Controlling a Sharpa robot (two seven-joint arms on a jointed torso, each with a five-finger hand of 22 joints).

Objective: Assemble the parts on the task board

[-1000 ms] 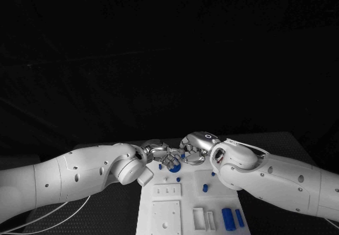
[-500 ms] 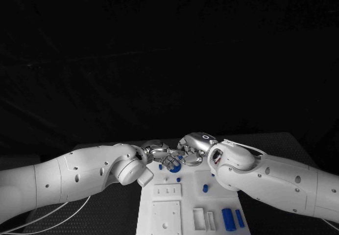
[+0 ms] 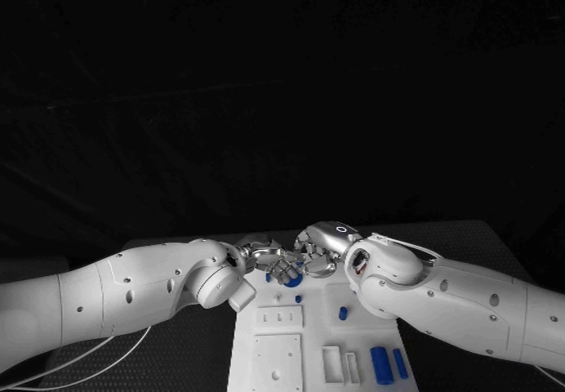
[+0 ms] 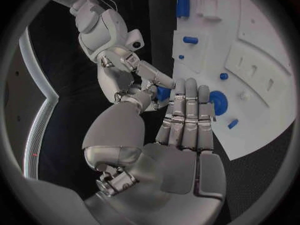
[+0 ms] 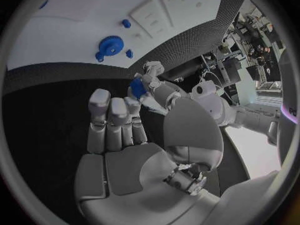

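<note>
A: Item one?
B: Small blue plastic part (image 5: 138, 87), between both hands above the far end of the white task board (image 3: 273, 351); right hand pinches it, left hand (image 3: 269, 260) not yet closed on it.
A: Markings?
B: None legible. Blue gear (image 5: 110, 46) lies on that board.

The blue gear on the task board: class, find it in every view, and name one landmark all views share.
Head view: blue gear just below the meeting hands.
Left wrist view: gear beside the fingertips.
Right wrist view: gear above the fingers.
Shared landmark: the white task board.
</note>
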